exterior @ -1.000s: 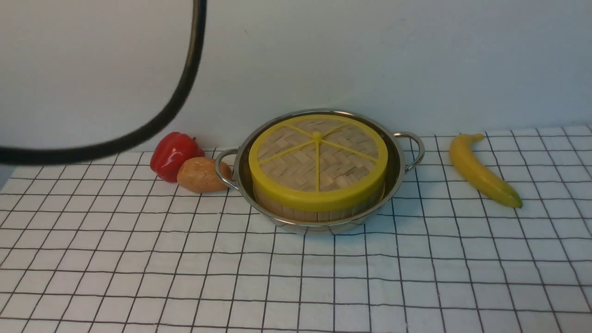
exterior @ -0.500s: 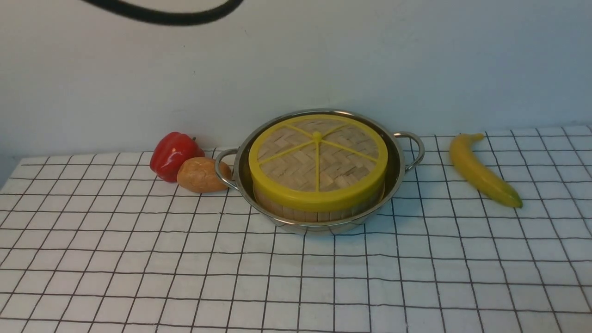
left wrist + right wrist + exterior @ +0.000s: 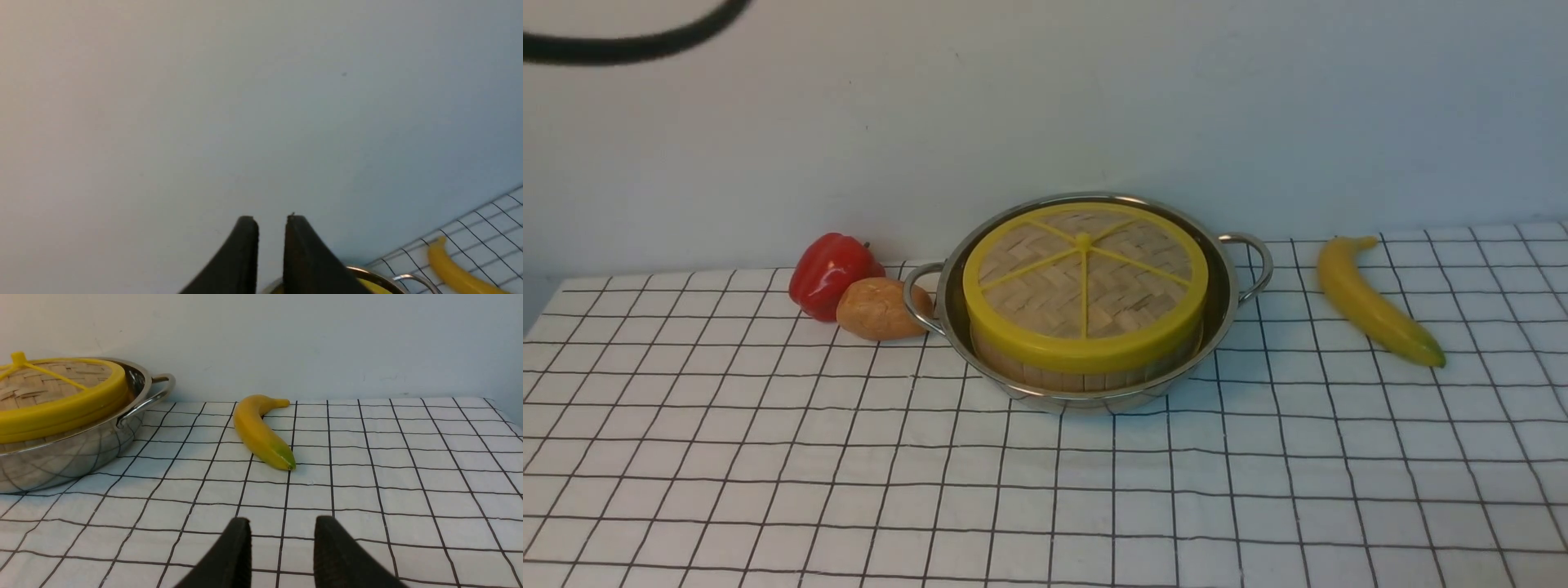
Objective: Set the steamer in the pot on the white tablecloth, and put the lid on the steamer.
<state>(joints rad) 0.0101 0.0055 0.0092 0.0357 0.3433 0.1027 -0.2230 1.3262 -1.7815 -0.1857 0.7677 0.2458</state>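
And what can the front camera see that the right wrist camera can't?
Only the front view: the red pepper, the potato and the pot's left handle.

Only the right wrist view: the right gripper, its fingers apart with nothing between them.

Both: the pot with the lid on top inside it, the banana, the white tablecloth and the wall.

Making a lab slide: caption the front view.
The lid covers the steamer inside the pot, between a potato and a banana.

Red pepper (image 3: pixel 833 276), potato (image 3: pixel 880 309), yellow banana (image 3: pixel 1377 304).
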